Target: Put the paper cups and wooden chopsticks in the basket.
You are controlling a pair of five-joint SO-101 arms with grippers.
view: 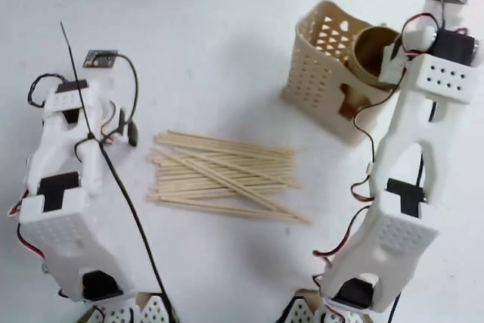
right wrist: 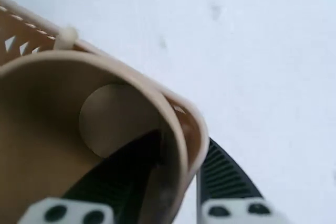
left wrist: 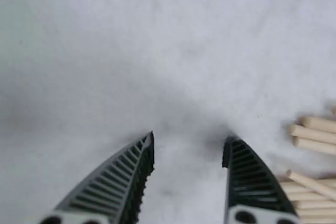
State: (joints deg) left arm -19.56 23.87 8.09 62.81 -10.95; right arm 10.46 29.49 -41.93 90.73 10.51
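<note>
Two arms: bases side by side at the near edge of the tabletop (view: pixel 227 58), both reaching toward the far edge.
Chopsticks (view: pixel 223 179): loose, flat pile in the middle of the tabletop, mostly parallel to the near edge, a few crossed on top at a slant; one in the basket already.
Left gripper (left wrist: pixel 189 140): low over bare tabletop just beside the pile's left ends, fingers spread wide, holding nothing; probably lined up for a stick.
Cable (view: pixel 113 172): thin black line slanting across the left arm, between it and the pile; a possible snag on any sideways sweep.
Open room: broad bare strip between the pile and the basket, seemingly enough to carry sticks across without brushing anything.
Right gripper (right wrist: pixel 184 141): toward the far right corner, clamped on the cup's wall, one finger inside and one outside.
Paper cup (view: pixel 374 47): tilted at the basket's mouth, touching or just beside the rim; fully inside or not, cannot tell. Pinched by the wall, likely so as to drop free on release.
Basket (view: pixel 321 73): near the far right corner, perforated walls; tight between cup, rim and arm, with bare tabletop on its left and far sides.
</note>
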